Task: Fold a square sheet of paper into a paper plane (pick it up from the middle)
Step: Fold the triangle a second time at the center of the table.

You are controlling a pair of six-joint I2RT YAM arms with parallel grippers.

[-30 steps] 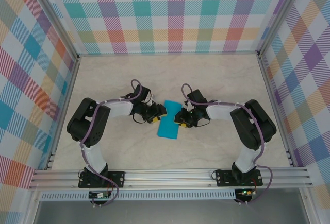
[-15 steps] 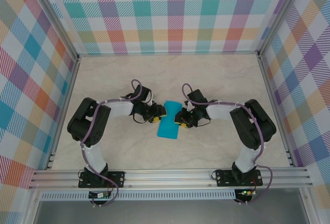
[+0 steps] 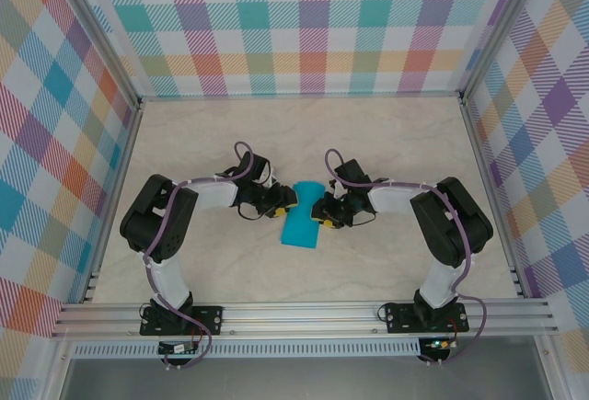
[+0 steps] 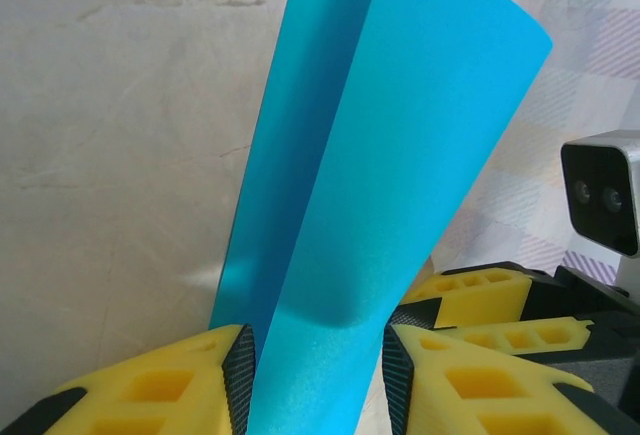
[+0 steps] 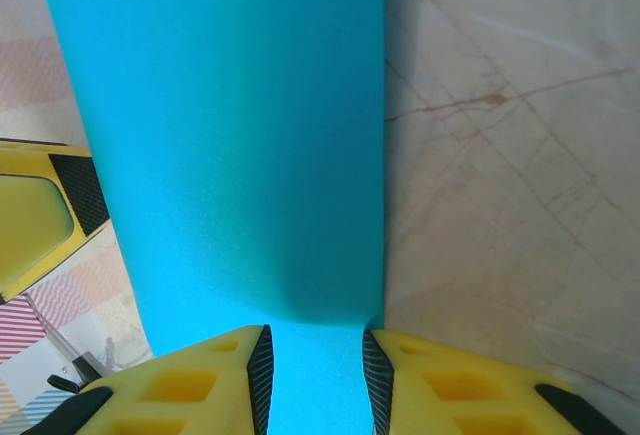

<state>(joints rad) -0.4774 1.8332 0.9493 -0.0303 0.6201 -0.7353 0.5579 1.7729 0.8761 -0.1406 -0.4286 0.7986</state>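
Checked walls [image 3: 304,23] close in a pale marbled table [image 3: 386,133], where both arms meet at the middle. The left gripper [image 4: 320,365] is partly open, its yellow fingers [image 4: 160,385] pressing on either side of the sheet of paper [image 3: 301,225], which bows between them in two layers. The right gripper [image 5: 315,360], also partly open, clasps the same sheet from the opposite side. From between the grippers, the paper runs on toward the arm bases. Whether it touches the table I cannot tell.
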